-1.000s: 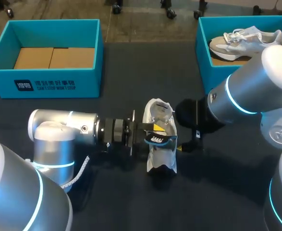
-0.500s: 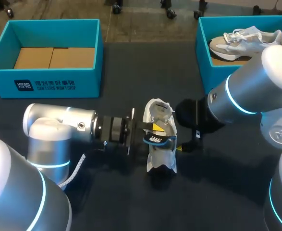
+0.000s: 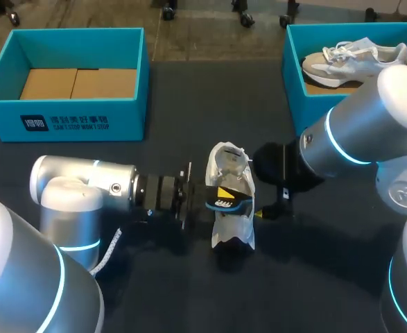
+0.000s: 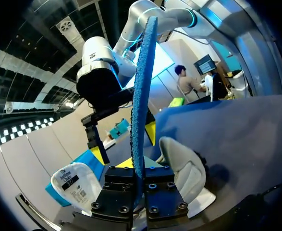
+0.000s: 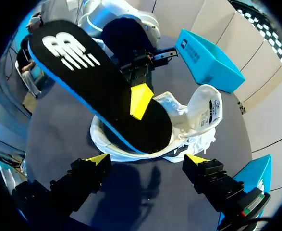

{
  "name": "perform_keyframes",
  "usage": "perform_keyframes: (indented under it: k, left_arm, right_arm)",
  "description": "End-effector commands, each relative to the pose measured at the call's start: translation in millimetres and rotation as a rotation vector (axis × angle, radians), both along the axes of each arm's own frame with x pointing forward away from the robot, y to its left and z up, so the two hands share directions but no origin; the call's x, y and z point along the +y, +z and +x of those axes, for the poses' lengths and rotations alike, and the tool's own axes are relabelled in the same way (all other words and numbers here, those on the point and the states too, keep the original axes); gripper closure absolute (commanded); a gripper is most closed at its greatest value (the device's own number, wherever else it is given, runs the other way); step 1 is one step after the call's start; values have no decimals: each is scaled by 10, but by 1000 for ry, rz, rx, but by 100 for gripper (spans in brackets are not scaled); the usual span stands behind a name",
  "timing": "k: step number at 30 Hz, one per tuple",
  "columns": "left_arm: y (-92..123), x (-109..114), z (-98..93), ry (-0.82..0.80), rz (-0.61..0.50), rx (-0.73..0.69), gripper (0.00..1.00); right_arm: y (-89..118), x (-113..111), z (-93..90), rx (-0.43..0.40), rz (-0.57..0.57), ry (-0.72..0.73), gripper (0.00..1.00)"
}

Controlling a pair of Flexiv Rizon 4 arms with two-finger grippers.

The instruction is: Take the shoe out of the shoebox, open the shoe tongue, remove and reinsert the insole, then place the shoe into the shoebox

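Note:
A white shoe (image 3: 232,208) lies on the dark table, its tongue (image 5: 209,109) folded open. A black insole with a blue edge (image 3: 225,201) sticks out of its opening. My left gripper (image 3: 213,196) comes in from the left and is shut on the insole (image 4: 141,96), which stands edge-on between its fingers (image 4: 137,168). In the right wrist view one left fingertip (image 5: 141,101) presses the insole's black face (image 5: 102,91). My right gripper (image 5: 147,159) stands open just beside the shoe (image 5: 179,127), touching nothing.
A teal box (image 3: 64,118) lined with cardboard stands at the back left. Another teal box (image 3: 291,76) at the back right holds a second pale shoe (image 3: 352,59). My right arm's thick forearm (image 3: 342,139) hangs over the table's right side.
My left arm has drawn back a little to the left and its wrist has turned. The insole has tipped slightly but stays over the shoe's opening. The right arm has not moved.

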State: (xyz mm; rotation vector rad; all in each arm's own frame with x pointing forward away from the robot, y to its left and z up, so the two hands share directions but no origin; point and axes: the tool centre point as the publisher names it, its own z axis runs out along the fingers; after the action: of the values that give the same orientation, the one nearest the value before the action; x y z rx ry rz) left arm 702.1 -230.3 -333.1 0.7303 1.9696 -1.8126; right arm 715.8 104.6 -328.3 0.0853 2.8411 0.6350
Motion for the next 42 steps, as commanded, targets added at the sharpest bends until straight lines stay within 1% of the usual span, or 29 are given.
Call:
perform_keyframes:
  k: [1, 4, 8, 11, 12, 13, 14, 16, 18, 21, 23, 26, 28, 30, 32, 33, 38, 42]
  left_arm:
    - [-112, -96, 56, 5, -2, -14, 100]
    - [-149, -114, 129, 15, 4, -32, 100]
    - [-138, -129, 233, 38, 5, -51, 100]
    - [-116, -136, 217, 33, 11, -53, 100]
    - [-100, -136, 201, 30, 11, -54, 92]
    - [-82, -132, 184, 26, 8, -53, 75]
    - [-52, -123, 160, 23, 5, -53, 67]
    - [-18, -110, 137, 19, 2, -53, 64]
    - [26, -89, 111, 12, -2, -55, 65]
    - [81, -57, 75, 2, 8, -66, 69]
    - [112, -31, 51, -1, 15, -71, 74]
    - [118, -9, 38, -1, 32, -82, 75]
    - [101, 12, 34, 7, 46, -85, 84]
    - [73, 23, 39, 18, 57, -80, 88]
    - [37, 29, 43, 25, 77, -82, 95]
    - [18, 29, 45, 26, 87, -80, 100]
    - [-81, 11, 79, 37, 134, -85, 100]
    - [-131, -13, 125, 48, 146, -90, 100]
  right_arm:
    - [2, -4, -13, -1, 0, -1, 0]
    - [2, -4, -13, -1, 0, -1, 0]
    - [2, -4, -13, -1, 0, -1, 0]
    - [2, -4, -13, -1, 0, -1, 0]
    - [2, -4, -13, -1, 0, -1, 0]
    - [2, -4, -13, -1, 0, -1, 0]
    - [2, -4, -13, -1, 0, -1, 0]
    - [2, -4, -13, -1, 0, -1, 0]
    - [2, -4, -13, -1, 0, -1, 0]
    - [2, -4, -13, -1, 0, -1, 0]
    - [2, -4, -13, -1, 0, -1, 0]
    - [2, -4, -13, -1, 0, -1, 0]
    - [2, -4, -13, -1, 0, -1, 0]
    - [2, -4, -13, -1, 0, -1, 0]
    - [2, -4, -13, -1, 0, -1, 0]
    - [2, -4, -13, -1, 0, -1, 0]
    - [2, -4, -13, -1, 0, -1, 0]
    - [2, -4, -13, -1, 0, -1, 0]
